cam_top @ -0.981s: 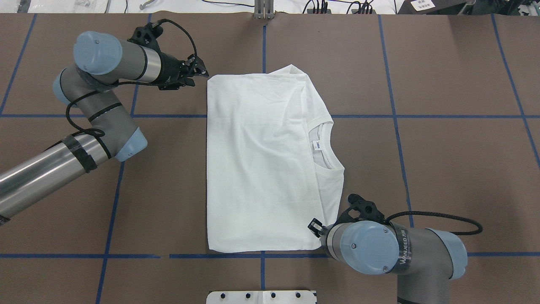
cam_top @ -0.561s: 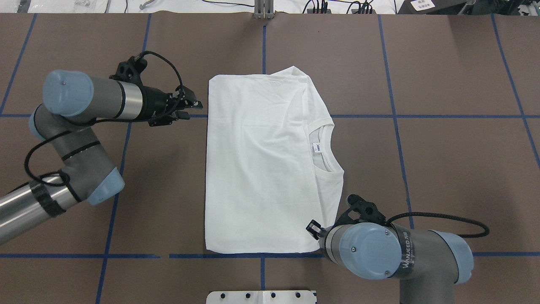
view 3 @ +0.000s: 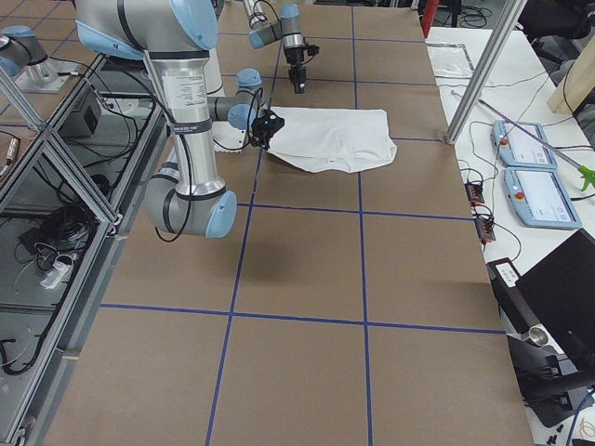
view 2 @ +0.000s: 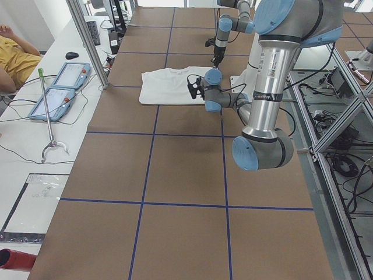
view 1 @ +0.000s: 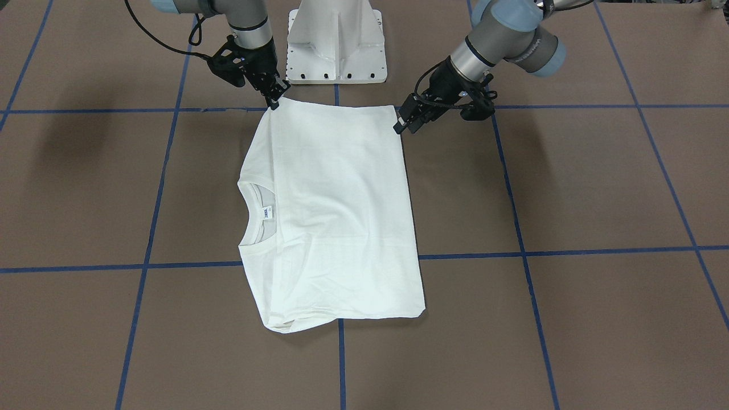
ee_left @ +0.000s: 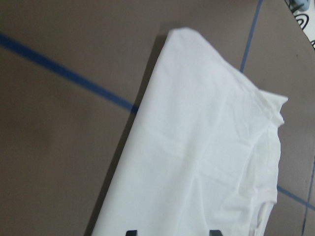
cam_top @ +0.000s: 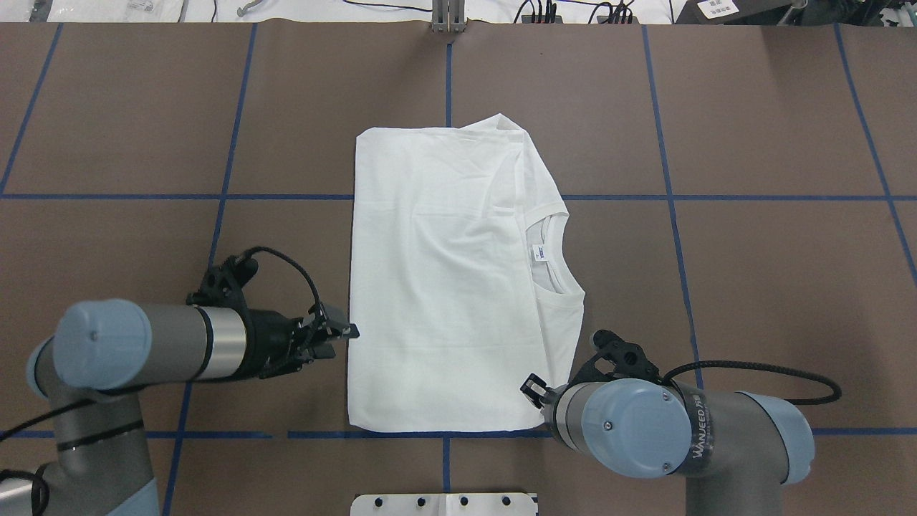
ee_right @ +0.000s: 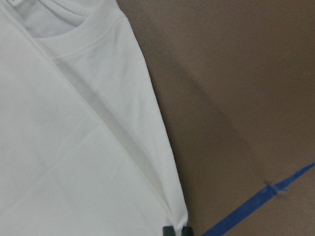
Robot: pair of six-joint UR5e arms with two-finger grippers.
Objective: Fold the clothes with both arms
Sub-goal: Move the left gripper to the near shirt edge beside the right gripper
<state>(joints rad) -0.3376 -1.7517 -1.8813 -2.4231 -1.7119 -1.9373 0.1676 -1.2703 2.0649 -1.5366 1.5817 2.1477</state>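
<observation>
Just out from the white pedestal base (view 1: 336, 51), on the robot's right of it, the right gripper (view 1: 275, 101) sits low at the nearest corner of the T-shirt (view 1: 342, 216), its fingers pressed close together on the hem there. Equally near the base, on its left side, the left gripper (view 1: 405, 121) has its fingers about half open, the tips just beside the shirt's other near corner. The shirt lies flat on the brown table (view 1: 569, 188), centred before the base, folded into a long white rectangle that runs straight away from it. About halfway out, the ribbed collar (view 1: 254, 234) and its small neck label (view 1: 266, 213) face the robot's right. Farthest from the base, the shirt's end lies past a blue tape line (view 1: 569, 251), with its right-hand corner slightly rumpled.
</observation>
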